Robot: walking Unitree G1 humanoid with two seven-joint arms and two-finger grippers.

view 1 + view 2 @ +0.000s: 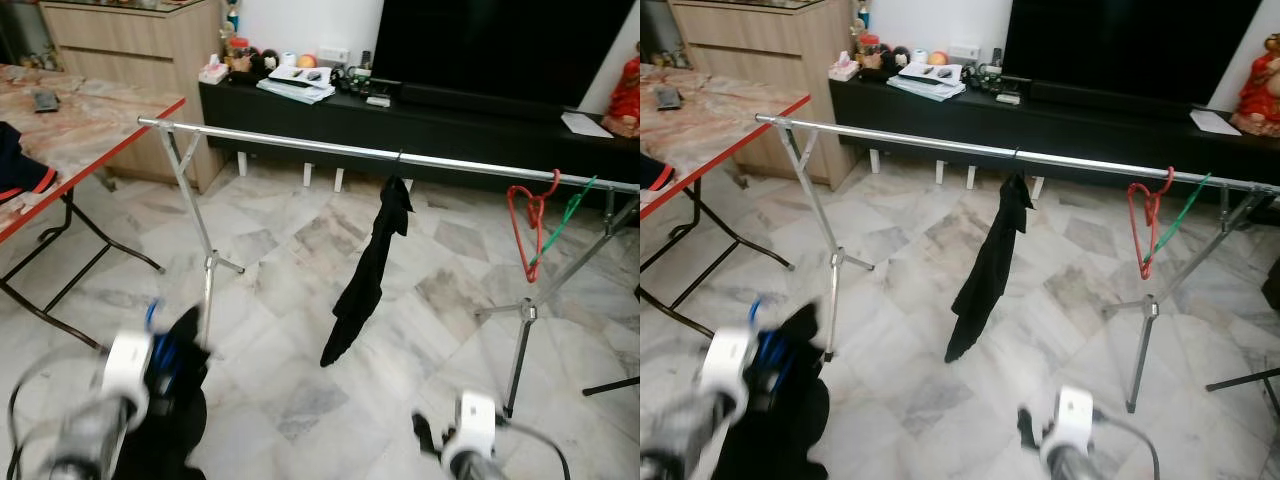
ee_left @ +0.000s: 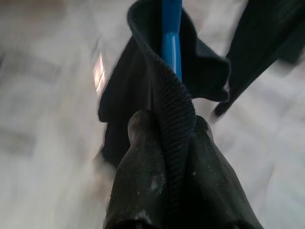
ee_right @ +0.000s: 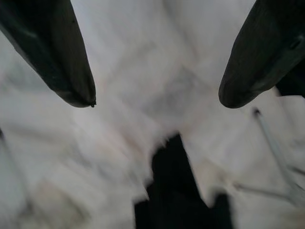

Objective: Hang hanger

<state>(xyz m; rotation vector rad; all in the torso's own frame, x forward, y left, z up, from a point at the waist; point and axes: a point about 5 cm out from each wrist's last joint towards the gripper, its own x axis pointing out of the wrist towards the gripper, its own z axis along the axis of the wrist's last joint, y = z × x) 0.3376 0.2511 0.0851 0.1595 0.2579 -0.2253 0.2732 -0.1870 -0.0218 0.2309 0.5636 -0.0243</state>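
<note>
My left gripper [image 2: 169, 125] is shut on the ribbed collar of a dark garment [image 2: 162, 90] that carries a blue hanger [image 2: 170, 33]. In the left eye view this bundle [image 1: 175, 400] hangs low at the left, blurred, below the near end of the silver rail [image 1: 300, 146]. A black garment [image 1: 368, 270] hangs from the middle of the rail. A red hanger [image 1: 528, 215] and a green hanger [image 1: 570, 210] hang near the rail's right end. My right gripper [image 3: 157, 95] is open with nothing between its fingers, low at the right [image 1: 428, 432] above the floor.
A folding table [image 1: 95, 145] with a red edge stands at the left. A black TV console [image 1: 450, 115] with small items runs behind the rack, and a wooden cabinet [image 1: 130, 40] is at the back left. Rack legs [image 1: 210, 265] [image 1: 522, 312] spread over the marble floor.
</note>
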